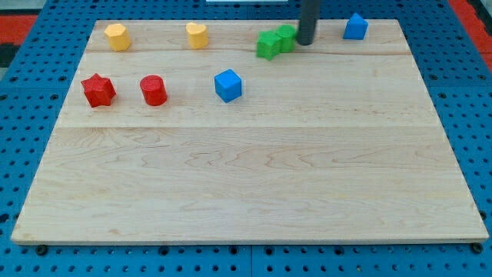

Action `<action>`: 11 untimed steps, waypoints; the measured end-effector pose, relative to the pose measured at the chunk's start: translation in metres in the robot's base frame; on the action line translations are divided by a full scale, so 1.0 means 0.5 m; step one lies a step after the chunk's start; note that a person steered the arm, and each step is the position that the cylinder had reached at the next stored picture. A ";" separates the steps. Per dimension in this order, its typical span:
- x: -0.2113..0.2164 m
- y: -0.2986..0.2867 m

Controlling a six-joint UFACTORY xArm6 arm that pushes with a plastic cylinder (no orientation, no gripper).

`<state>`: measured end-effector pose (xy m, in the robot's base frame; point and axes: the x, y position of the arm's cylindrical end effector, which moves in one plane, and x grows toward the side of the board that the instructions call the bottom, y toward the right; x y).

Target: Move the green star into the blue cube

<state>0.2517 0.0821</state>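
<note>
Two green blocks touch each other near the view's top, right of centre. The left one (268,45) looks like the green star, and the right one (287,36) looks like a green cylinder, but their shapes are hard to tell apart. My tip (305,43) stands right against the right side of the right green block. The blue cube (228,85) sits below and to the left of the green pair, about a block's width away from the left green block.
A second blue block (355,27) sits at the top right, to the right of the rod. Two yellow blocks (117,36) (197,35) sit at the top left. A red star (98,90) and a red cylinder (154,90) sit at the left of the wooden board (254,185).
</note>
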 end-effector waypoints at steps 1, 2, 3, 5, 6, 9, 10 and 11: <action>-0.051 0.033; -0.120 0.038; -0.096 -0.096; 0.029 -0.121; 0.083 -0.123; 0.156 -0.286; 0.178 -0.244; 0.178 -0.228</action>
